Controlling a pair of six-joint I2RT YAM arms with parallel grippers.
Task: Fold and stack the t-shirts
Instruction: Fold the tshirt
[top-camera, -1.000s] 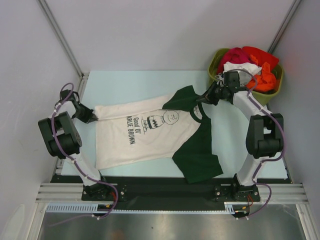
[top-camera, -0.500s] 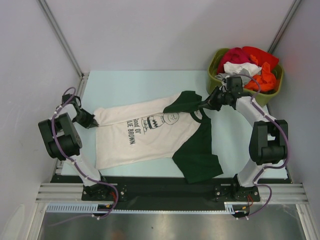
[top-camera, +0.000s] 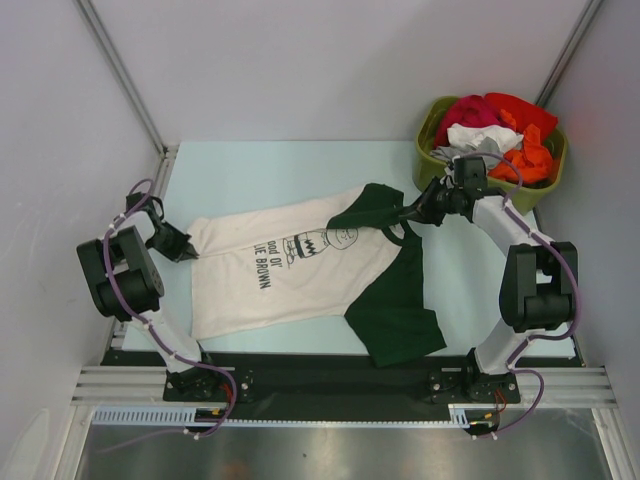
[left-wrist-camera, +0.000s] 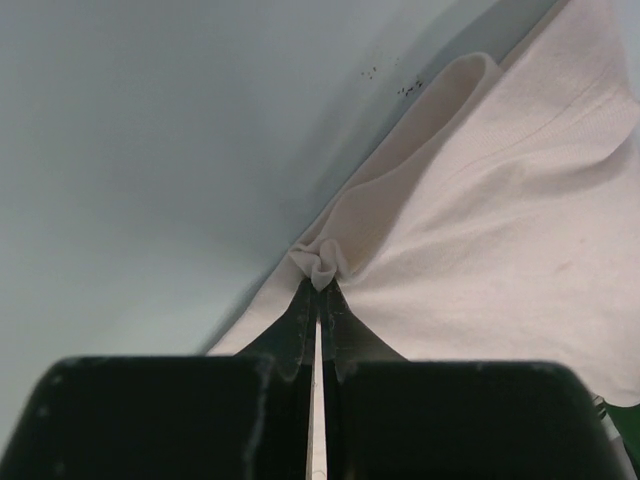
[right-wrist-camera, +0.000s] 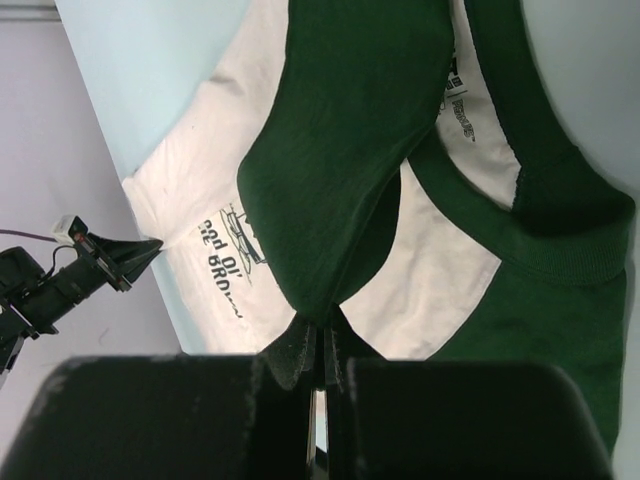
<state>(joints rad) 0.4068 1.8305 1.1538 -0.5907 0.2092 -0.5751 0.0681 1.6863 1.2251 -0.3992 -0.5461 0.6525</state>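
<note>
Bright even light, soft shadows, sharp.

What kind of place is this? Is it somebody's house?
Probably a robot lab booth, not a house: a left arm and right arm bolted to a metal rail, plain grey walls around a pale table, and a tub of clothes.

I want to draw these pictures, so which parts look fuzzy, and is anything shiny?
Left wrist view: the left gripper is a fuzzy black blob near the lens; the t-shirt it pinches looks sharper. Right wrist view: the right gripper is fuzzy too, the green sleeve crisp. Top view: soft even light, no strong glare, only a dull sheen on the metal strip.
</note>
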